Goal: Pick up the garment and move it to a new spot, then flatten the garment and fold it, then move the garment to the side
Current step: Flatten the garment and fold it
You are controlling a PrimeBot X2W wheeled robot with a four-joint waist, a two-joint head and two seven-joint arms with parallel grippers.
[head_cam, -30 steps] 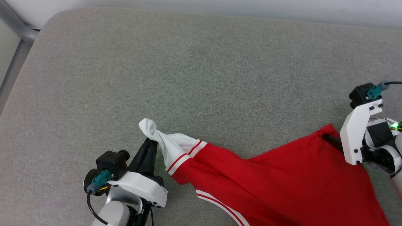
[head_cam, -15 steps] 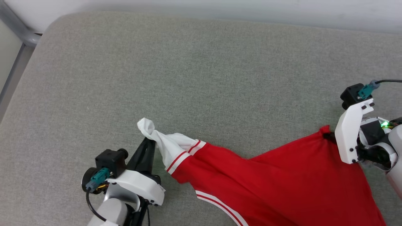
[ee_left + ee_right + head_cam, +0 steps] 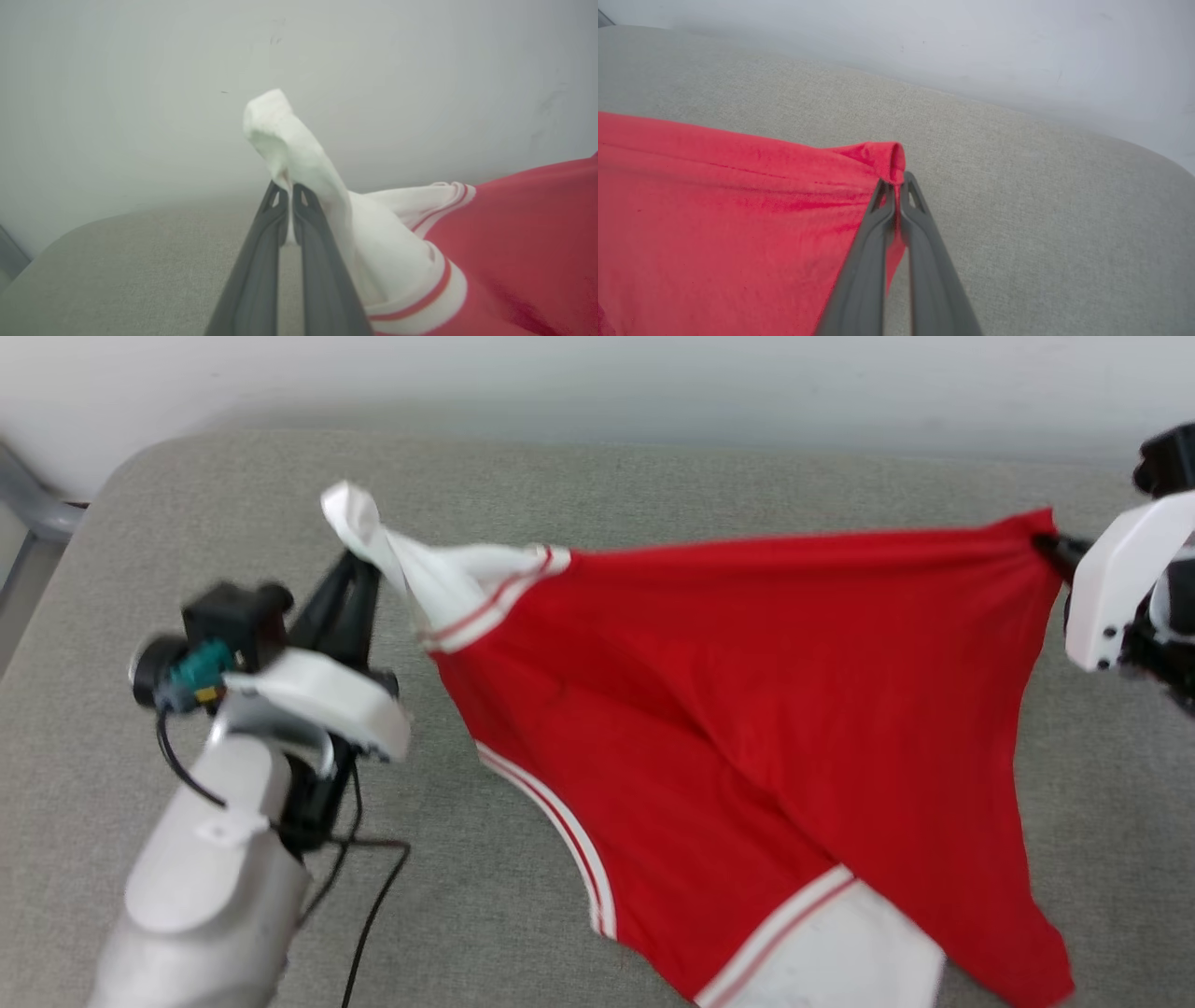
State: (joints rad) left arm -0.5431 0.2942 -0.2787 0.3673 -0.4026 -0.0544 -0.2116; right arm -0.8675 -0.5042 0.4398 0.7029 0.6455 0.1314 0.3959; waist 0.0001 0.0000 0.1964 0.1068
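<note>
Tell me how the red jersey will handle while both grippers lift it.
Likely floppy: the red jersey sags in folds between the left gripper and right gripper. Probably light, since two pinches hold it. Its hanging lower part may drag on the grey fabric surface.

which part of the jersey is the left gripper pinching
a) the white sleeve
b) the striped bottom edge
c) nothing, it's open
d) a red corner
a: in the left wrist view the left gripper is shut on the bunched white sleeve of the garment; the right gripper is the one pinching a red corner.
</note>
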